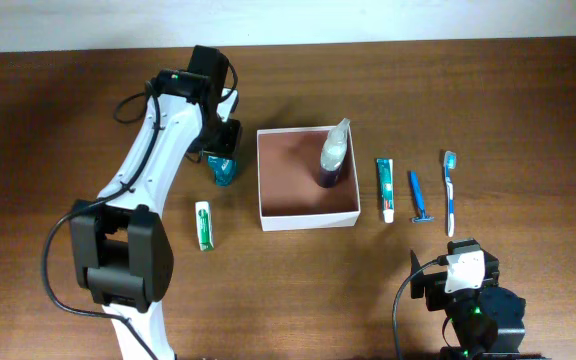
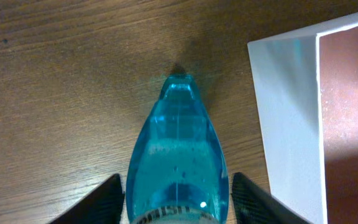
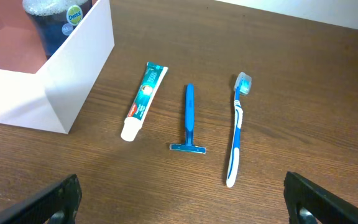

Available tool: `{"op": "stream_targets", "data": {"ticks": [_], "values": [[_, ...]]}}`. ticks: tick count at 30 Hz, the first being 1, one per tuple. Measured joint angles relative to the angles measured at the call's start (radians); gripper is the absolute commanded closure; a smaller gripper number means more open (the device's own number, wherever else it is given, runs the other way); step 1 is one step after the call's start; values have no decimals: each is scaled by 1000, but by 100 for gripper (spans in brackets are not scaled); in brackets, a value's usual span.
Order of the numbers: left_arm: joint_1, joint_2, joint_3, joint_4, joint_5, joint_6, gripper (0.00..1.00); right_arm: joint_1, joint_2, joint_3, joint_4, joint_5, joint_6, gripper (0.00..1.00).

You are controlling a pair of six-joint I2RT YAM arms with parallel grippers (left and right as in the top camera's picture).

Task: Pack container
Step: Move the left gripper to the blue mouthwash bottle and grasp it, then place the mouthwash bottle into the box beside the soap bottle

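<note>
The container, a square white box with a pinkish-brown inside, sits mid-table. A dark blue bottle with a clear top lies in its right part. My left gripper is just left of the box, its fingers straddling a clear teal-blue bottle with a thin gap on each side. The box's white wall is close on the right. My right gripper is wide open and empty near the front edge, apart from everything.
A toothpaste tube, a blue razor and a blue-white toothbrush lie in a row right of the box, also in the right wrist view. A small green-white tube lies left of the box.
</note>
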Motion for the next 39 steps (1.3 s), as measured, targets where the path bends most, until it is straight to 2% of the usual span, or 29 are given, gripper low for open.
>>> {"op": "stream_targets", "data": {"ticks": [3,7,10,16,21,26,32,39], "values": [[0,1,0,9,0,-5,61,0,0,0,0,0,0,1],[0,1,0,9,3,-9,68,0,0,0,0,0,-1,2],[0,1,1,5,3,-8,79,0,0,0,0,0,0,1],[2,0,41,-95,3,-8,98,0,0,0,0,0,-1,1],[-2,-42,156,-218,3,-8,99,0,0,0,0,0,0,1],[-43,-177,196,-262,-1,-8,99,0,0,0,0,0,0,1],[-176,-282,214,-252,3,-48,99,0,0,0,0,0,0,1],[-253,-215,214,-128,-24,-182,99,0,0,0,0,0,-1,1]]}}
